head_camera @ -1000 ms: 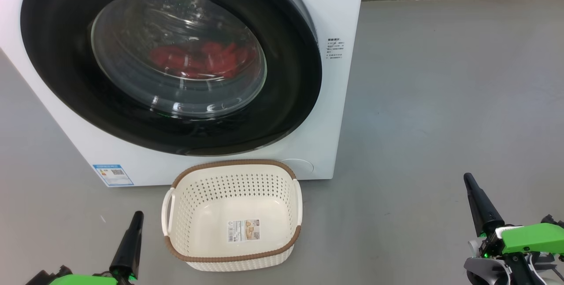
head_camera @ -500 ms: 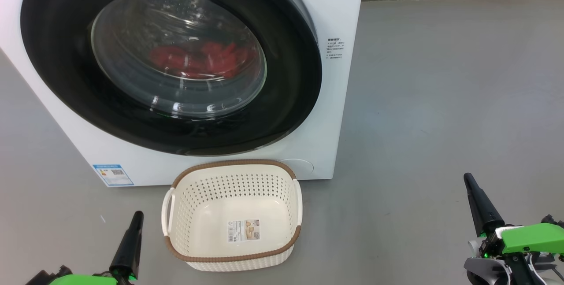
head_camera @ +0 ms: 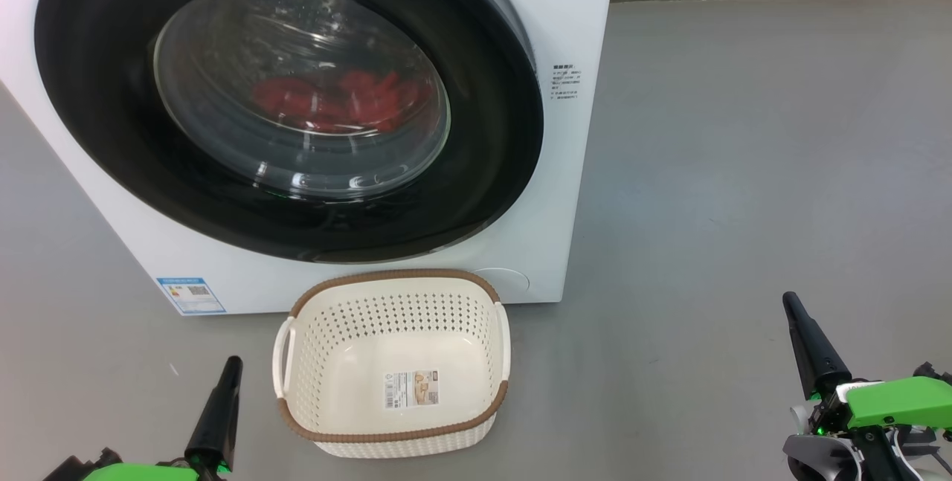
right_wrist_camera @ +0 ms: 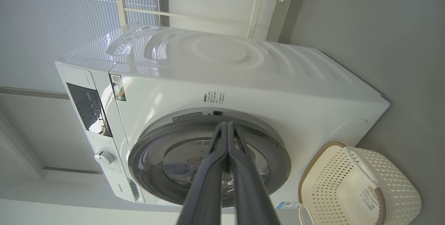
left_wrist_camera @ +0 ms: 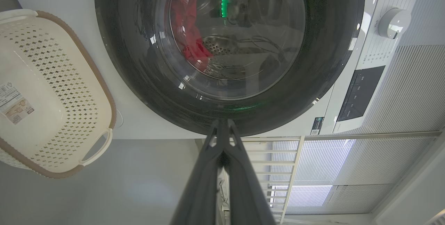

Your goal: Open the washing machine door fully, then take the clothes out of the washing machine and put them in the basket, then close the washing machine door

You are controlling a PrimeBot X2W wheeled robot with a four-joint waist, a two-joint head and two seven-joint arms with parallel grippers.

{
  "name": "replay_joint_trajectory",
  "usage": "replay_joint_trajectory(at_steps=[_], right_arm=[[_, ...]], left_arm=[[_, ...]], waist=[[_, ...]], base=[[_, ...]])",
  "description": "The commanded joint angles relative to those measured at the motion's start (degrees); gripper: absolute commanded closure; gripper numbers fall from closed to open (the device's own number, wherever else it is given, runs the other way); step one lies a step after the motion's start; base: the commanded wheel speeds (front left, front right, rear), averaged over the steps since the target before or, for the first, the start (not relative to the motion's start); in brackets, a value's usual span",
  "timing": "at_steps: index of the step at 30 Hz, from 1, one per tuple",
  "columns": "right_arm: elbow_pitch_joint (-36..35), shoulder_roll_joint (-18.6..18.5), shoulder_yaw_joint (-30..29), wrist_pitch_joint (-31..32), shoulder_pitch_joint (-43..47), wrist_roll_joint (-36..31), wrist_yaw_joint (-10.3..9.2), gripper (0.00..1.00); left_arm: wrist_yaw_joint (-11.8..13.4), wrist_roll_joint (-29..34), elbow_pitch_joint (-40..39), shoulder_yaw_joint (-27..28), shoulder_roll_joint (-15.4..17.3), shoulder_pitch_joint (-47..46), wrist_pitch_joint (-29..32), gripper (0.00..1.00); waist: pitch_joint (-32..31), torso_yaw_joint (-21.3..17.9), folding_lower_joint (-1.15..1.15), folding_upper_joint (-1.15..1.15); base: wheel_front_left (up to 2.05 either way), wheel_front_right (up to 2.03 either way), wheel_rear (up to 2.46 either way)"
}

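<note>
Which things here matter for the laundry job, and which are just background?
Job:
washing machine door, shut
clothes, behind its glass
washing machine
basket, empty

Background:
control dial
control panel
blue label sticker
window blinds

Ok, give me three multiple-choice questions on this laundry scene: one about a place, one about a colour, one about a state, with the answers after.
1. Where is the basket?
A. on the floor, in front of the washing machine
B. on top of the machine
C. inside the drum

2. What colour are the clothes in the machine?
A. blue
B. red
C. yellow

3. How do the left gripper and the right gripper stand?
A. both shut, empty
B. both wide open
C. each shut on a garment

Answers:
1 A: it stands on the grey floor just below the door.
2 B: red fabric shows through the door glass.
3 A: each wrist view shows the fingers pressed together with nothing between them.
</note>
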Motion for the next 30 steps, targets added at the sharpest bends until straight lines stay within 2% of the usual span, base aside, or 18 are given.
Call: replay_joint_trajectory(at_steps=[1, 4, 5, 11, 15, 19, 30], right_arm=[[-1.70, -0.50, 1.00, 0.32, -2.42, 0.40, 0.03, 1.00], [-1.70, -0.50, 1.00, 0.32, -2.42, 0.40, 0.03, 1.00], [0.00, 0.00, 0.00, 0.00, 0.00, 0.00, 0.00, 0.00], [1.95, 0.78, 0.54, -0.36, 1.24, -0.04, 0.01, 0.00], [1.59, 0.69, 0.90, -0.93, 1.37, -0.30, 0.01, 0.00], [1.26, 0.40, 1.45, -1.66, 1.54, -1.15, 0.01, 0.00], [0.91, -0.92, 3.43, -3.86, 1.61, -7.60, 0.02, 0.00]], left_arm=[[-0.39, -0.41, -1.56, 1.48, 0.63, -2.37, 0.22, 1.00], [-0.39, -0.41, -1.56, 1.48, 0.63, -2.37, 0.22, 1.00], [0.00, 0.00, 0.00, 0.00, 0.00, 0.00, 0.00, 0.00], [0.02, 0.28, 1.66, -0.08, -0.43, 1.20, -0.43, 0.00], [0.01, 0.82, 0.98, -0.23, -0.39, 1.34, -1.12, 0.00], [0.00, 1.87, 0.25, -0.29, -0.36, 1.57, -1.80, 0.00], [-0.04, 9.78, -1.57, -0.37, -0.25, 1.97, -3.84, 0.00]], waist=[[0.00, 0.00, 0.00, 0.00], [0.00, 0.00, 0.00, 0.00], [0.00, 0.00, 0.00, 0.00], [0.05, 0.01, 0.01, 0.00], [-0.08, 0.07, 0.13, 0.00], [0.02, 0.09, 0.02, 0.00], [0.20, 0.18, 0.00, 0.00]], base=[[0.00, 0.00, 0.00], [0.00, 0.00, 0.00], [0.00, 0.00, 0.00], [0.00, 0.00, 0.00], [0.00, 0.00, 0.00], [0.00, 0.00, 0.00], [0.00, 0.00, 0.00]])
